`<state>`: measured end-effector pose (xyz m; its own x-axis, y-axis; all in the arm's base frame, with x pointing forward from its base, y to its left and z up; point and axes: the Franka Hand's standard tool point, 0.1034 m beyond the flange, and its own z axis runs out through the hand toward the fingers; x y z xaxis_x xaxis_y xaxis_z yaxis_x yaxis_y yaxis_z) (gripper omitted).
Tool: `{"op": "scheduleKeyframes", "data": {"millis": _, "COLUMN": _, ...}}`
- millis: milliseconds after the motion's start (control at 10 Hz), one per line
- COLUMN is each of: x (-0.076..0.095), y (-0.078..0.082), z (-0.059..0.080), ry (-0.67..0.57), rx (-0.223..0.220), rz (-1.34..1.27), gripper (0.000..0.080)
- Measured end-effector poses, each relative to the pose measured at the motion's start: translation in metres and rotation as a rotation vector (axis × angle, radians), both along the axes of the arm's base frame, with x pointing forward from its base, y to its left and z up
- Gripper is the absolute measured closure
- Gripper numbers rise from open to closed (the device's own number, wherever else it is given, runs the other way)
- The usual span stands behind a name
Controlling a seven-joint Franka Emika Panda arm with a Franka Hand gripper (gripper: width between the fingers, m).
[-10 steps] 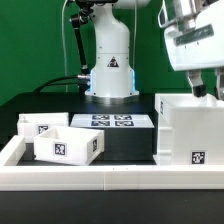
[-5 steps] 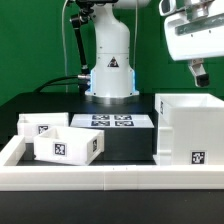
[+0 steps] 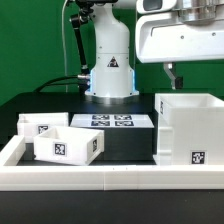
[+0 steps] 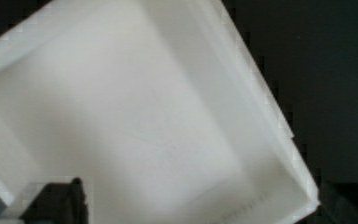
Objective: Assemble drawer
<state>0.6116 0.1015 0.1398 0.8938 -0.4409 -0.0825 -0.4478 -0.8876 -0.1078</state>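
Observation:
The drawer's tall white housing (image 3: pixel 190 130) stands on the exterior view's right, open top up, with a square tag low on its front. Two small open-top white boxes (image 3: pixel 45 125) (image 3: pixel 68 148) sit on the exterior view's left, each with a tag. My gripper (image 3: pixel 172 77) hangs above the housing's near-left top corner, clear of it, open and empty. In the wrist view the housing's white interior (image 4: pixel 140 110) fills the picture, blurred, and two dark fingertips show at the bottom edge.
The marker board (image 3: pixel 110 120) lies on the black table between the boxes and the housing. A low white border rail (image 3: pixel 100 178) runs along the front and left. The robot base (image 3: pixel 110 65) stands behind, with a black cable beside it.
My gripper has risen from the housing's top rim and moved toward the exterior view's left. The housing and both boxes have not moved.

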Motion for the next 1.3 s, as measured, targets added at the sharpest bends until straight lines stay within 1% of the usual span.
{"op": "scheduleKeyframes", "data": {"millis": 200, "x": 0.000, "y": -0.002, "z": -0.001, "ry": -0.021, "rx": 0.003, "rz": 0.150, "gripper": 0.0150}}
{"op": "scheduleKeyframes", "data": {"millis": 300, "x": 0.000, "y": -0.009, "z": -0.001, "ry": -0.040, "rx": 0.010, "rz": 0.220, "gripper": 0.0150}}
{"op": "scheduleKeyframes", "data": {"millis": 400, "x": -0.003, "y": -0.033, "z": -0.001, "ry": -0.058, "rx": 0.011, "rz": 0.238, "gripper": 0.0150}}
{"op": "scheduleKeyframes", "data": {"millis": 500, "x": -0.011, "y": -0.063, "z": -0.002, "ry": -0.055, "rx": 0.002, "rz": 0.265, "gripper": 0.0150}}
{"op": "scheduleKeyframes", "data": {"millis": 600, "x": -0.016, "y": -0.085, "z": -0.004, "ry": -0.071, "rx": -0.008, "rz": 0.296, "gripper": 0.0150}}
{"op": "scheduleKeyframes", "data": {"millis": 700, "x": -0.024, "y": -0.113, "z": -0.009, "ry": -0.081, "rx": -0.022, "rz": 0.312, "gripper": 0.0150}}
{"op": "scheduleKeyframes", "data": {"millis": 800, "x": -0.033, "y": -0.134, "z": -0.013, "ry": -0.088, "rx": -0.034, "rz": 0.317, "gripper": 0.0150}}
{"op": "scheduleKeyframes", "data": {"millis": 900, "x": -0.040, "y": -0.148, "z": -0.018, "ry": -0.081, "rx": -0.034, "rz": 0.314, "gripper": 0.0150}}
{"op": "scheduleKeyframes", "data": {"millis": 1000, "x": -0.043, "y": -0.158, "z": -0.021, "ry": -0.083, "rx": -0.026, "rz": 0.341, "gripper": 0.0150}}
{"op": "scheduleKeyframes", "data": {"millis": 1300, "x": -0.043, "y": -0.155, "z": -0.022, "ry": -0.080, "rx": -0.026, "rz": 0.332, "gripper": 0.0150}}
